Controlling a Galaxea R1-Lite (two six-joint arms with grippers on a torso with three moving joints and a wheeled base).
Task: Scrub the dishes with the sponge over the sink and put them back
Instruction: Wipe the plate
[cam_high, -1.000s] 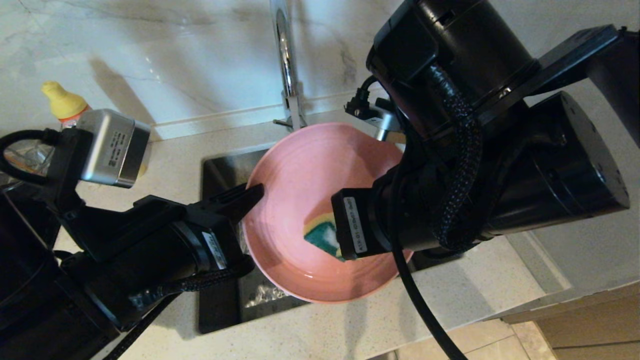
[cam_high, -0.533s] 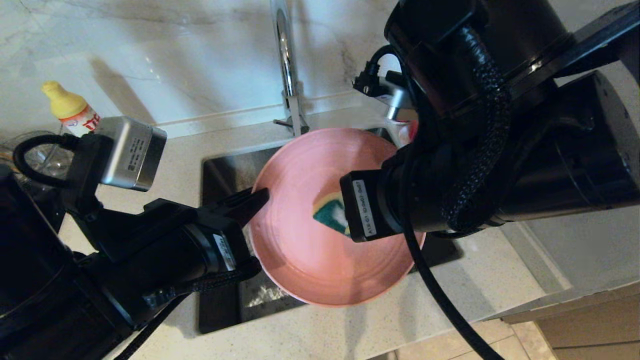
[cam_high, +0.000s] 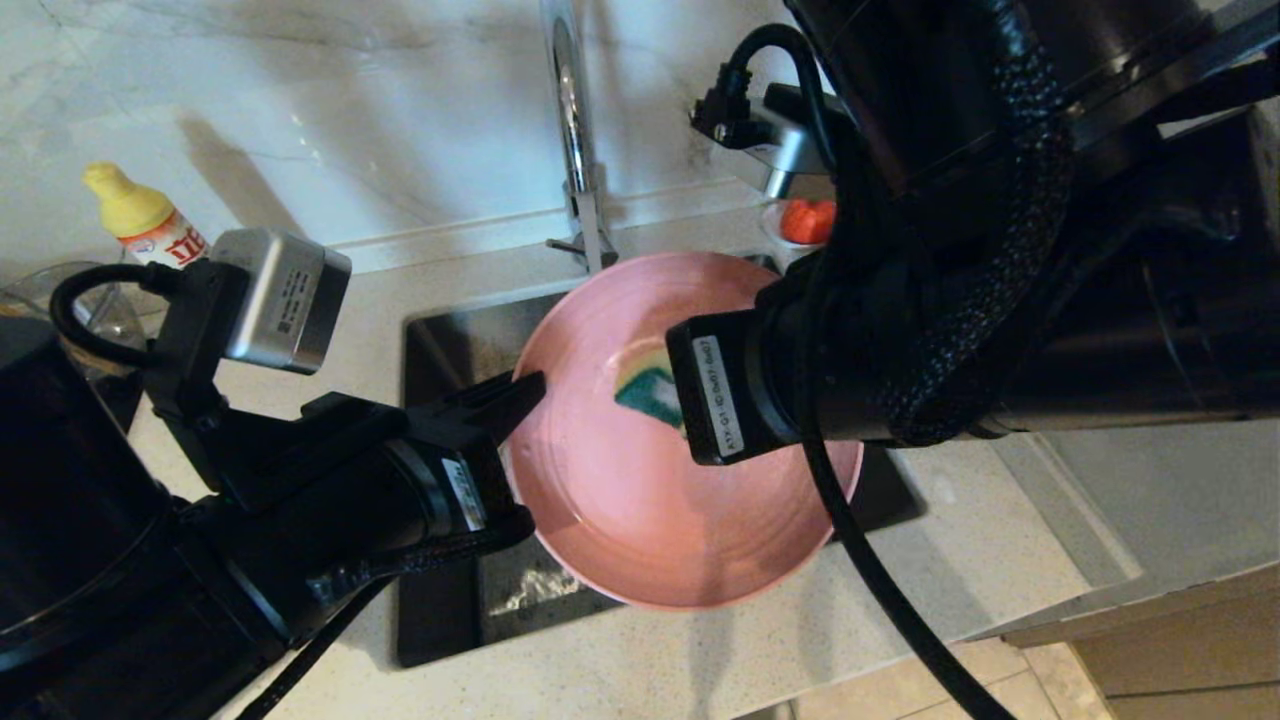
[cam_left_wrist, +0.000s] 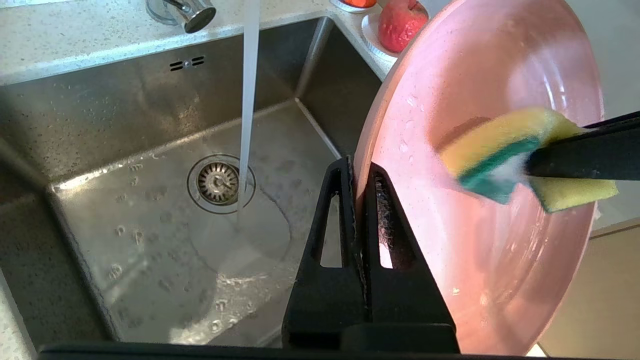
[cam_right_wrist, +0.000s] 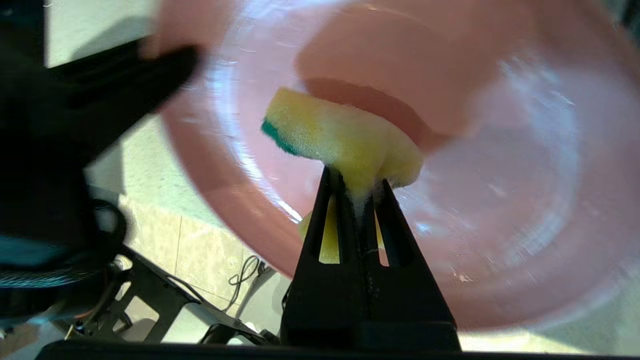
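Scrubbing is under way on the pink plate (cam_high: 640, 480), which is held tilted over the sink (cam_left_wrist: 150, 210) with the tap running a thin stream down by the drain. The left tool (cam_left_wrist: 361, 180) is clamped on the plate's rim, one finger on each face, keeping it up on edge above the basin. The right tool (cam_right_wrist: 356, 192) is pinched tight on the sponge (cam_right_wrist: 345, 145), squeezing its yellow foam at the middle, and presses it against the plate's inner face near the upper part of the well; the green scouring layer shows along one edge.

Wet streaks and droplets on the pink surface suggest the plate is partly washed, though I cannot say how much of it has been covered. As I judge it, what is left is the rest of this plate and then setting it back on the worktop. The teal bowl and chopsticks are nowhere in view, so their state is unknown and they likely remain to be done.
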